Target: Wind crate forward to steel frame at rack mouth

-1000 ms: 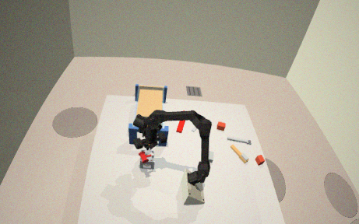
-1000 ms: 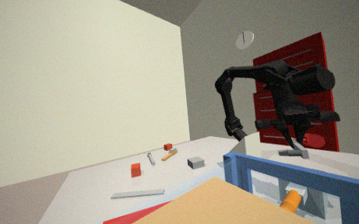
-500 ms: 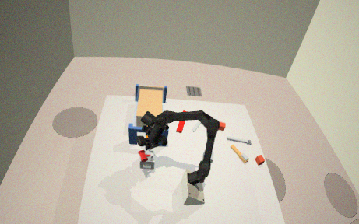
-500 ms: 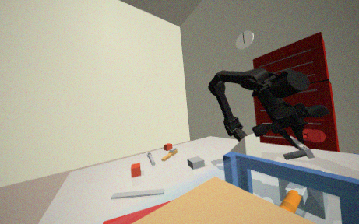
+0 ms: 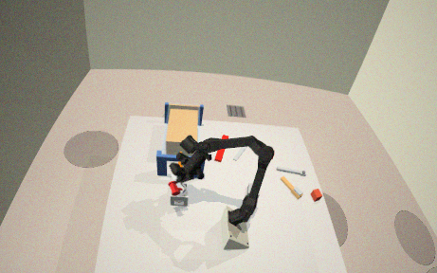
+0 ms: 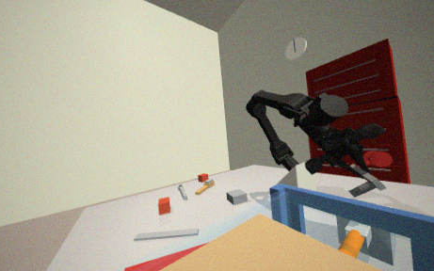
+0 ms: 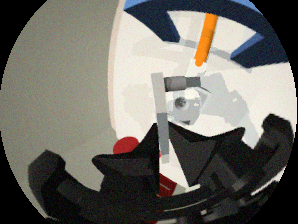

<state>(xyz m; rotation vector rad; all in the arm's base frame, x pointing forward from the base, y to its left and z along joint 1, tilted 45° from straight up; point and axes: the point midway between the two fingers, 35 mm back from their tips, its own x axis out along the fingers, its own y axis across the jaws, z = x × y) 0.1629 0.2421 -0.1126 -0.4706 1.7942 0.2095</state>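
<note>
My gripper (image 5: 179, 180) (image 6: 359, 165) (image 7: 161, 124) is shut on the winch handle (image 6: 376, 181) (image 7: 158, 95), a grey crank bar with a red knob (image 5: 174, 188) (image 6: 380, 159) (image 7: 125, 145). Its square key (image 6: 362, 189) (image 7: 192, 81) sticks out sideways, tilted, above the bench. The grey winch (image 5: 179, 201) (image 7: 187, 112) shows its round hole beneath the handle; the key is outside it. The tan-topped crate (image 5: 182, 124) (image 6: 263, 245) sits in the cubby, apparently flat, its dark front behind the blue steel frame (image 5: 162, 165) (image 6: 343, 202). An orange rod (image 6: 352, 242) (image 7: 206, 40) runs toward the winch.
A red bar (image 5: 222, 148) and a grey strip (image 5: 240, 153) (image 6: 166, 234) lie beside the cubby. A wrench (image 5: 291, 171), a hammer (image 5: 290, 187), red cubes (image 6: 164, 205) (image 6: 202, 177) and a grey block (image 6: 236, 197) lie on the arm's other side.
</note>
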